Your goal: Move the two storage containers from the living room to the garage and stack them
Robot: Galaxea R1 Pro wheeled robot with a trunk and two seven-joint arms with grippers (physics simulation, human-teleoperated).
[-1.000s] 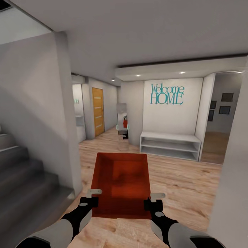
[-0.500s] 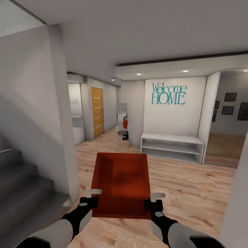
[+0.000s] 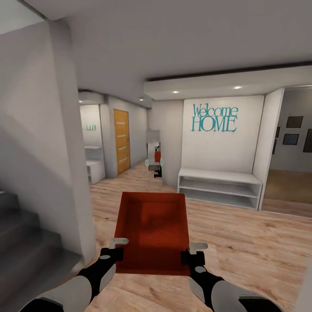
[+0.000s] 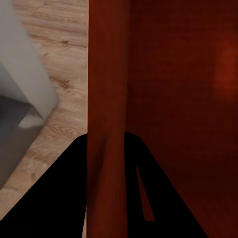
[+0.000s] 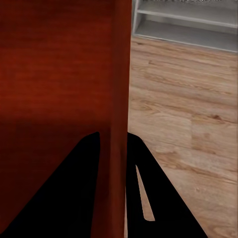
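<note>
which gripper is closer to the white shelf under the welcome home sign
Right. The right gripper clamps the container's right wall, on the same side as the shelf ahead. The left gripper clamps the left wall, farther from it.

The storage container (image 3: 152, 232) looks like matt red-orange plastic, smooth, with a soft sheen on its inner bottom and flat plain walls. Each pincer, left (image 3: 113, 249) and right (image 3: 193, 253), is matt black with pale, dull metal-looking fingers (image 3: 118, 241). The floor (image 3: 242, 242) is light wood plank, grained and knotted, faintly satin. The door (image 3: 121, 141) is orange-brown wood. The shelf unit (image 3: 219, 187) is smooth white, and the walls (image 3: 39, 143) are flat matt paint
</note>
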